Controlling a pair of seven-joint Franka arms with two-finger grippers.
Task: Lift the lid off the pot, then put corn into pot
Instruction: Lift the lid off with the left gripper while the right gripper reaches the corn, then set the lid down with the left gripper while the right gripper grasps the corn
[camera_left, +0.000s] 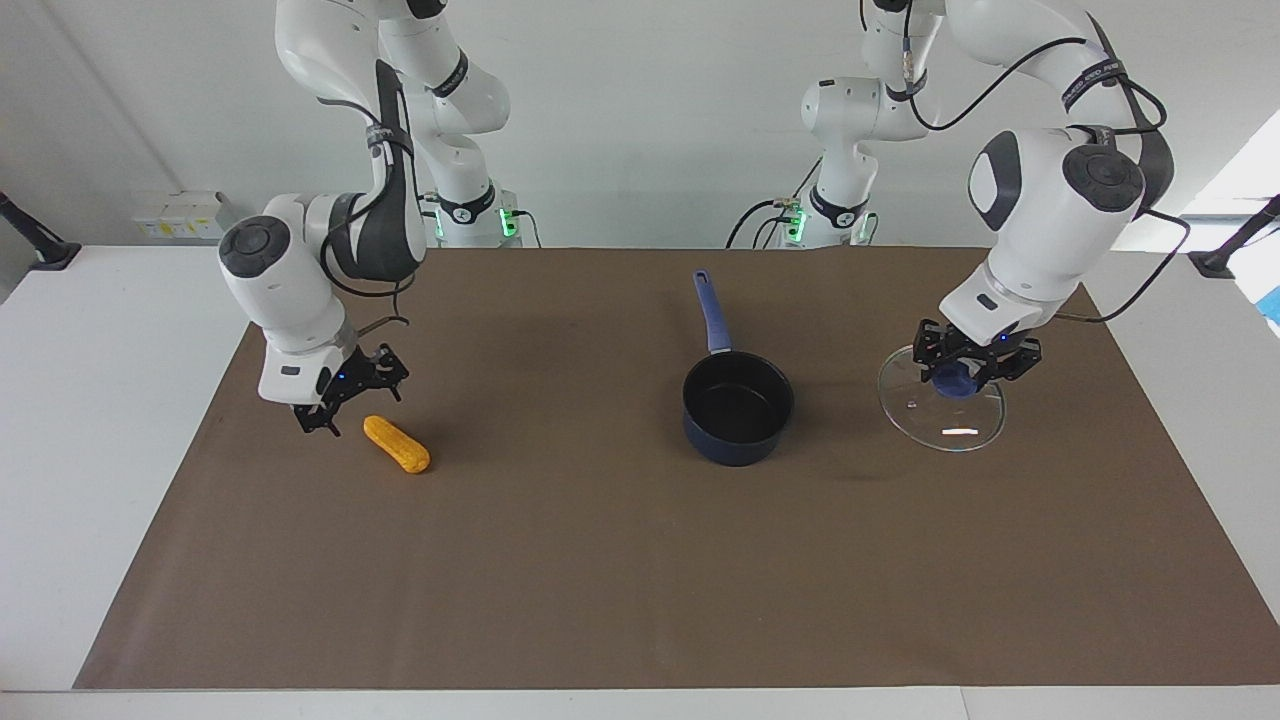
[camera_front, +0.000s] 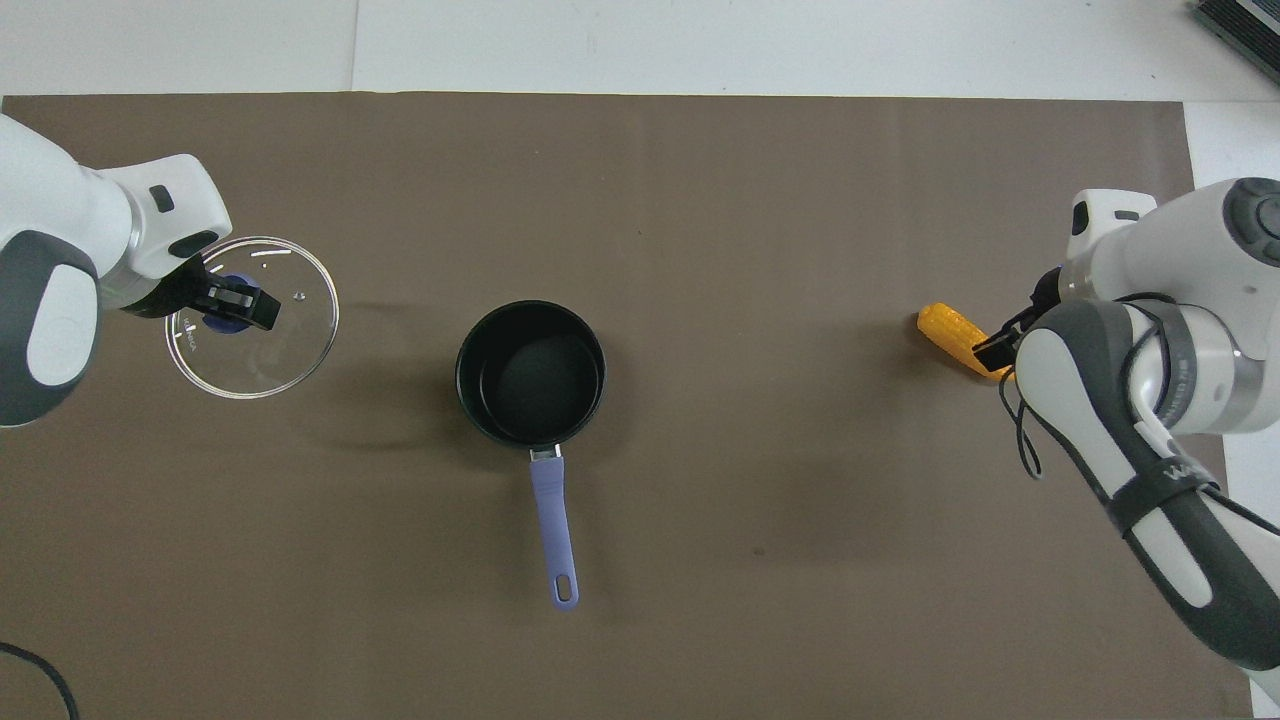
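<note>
Left gripper (camera_left: 962, 372) clamps the lid's (camera_left: 941, 408) blue knob, lid tilted, raised over the mat's (camera_left: 640, 560) left-arm end. Pot (camera_left: 738, 405) open, mid-mat. Right gripper (camera_left: 345, 400) angled down beside the corn (camera_left: 396, 444); jaws fully open.

left gripper (camera_left: 958, 375): jaws clamped, raised | right gripper (camera_left: 345, 400): low, jaws apart

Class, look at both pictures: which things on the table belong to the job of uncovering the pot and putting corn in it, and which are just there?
Part of the job:
- lid, held by the left gripper at its knob
- pot, open
- corn, on the mat by the right gripper

Just there:
- brown mat
- white table
</note>
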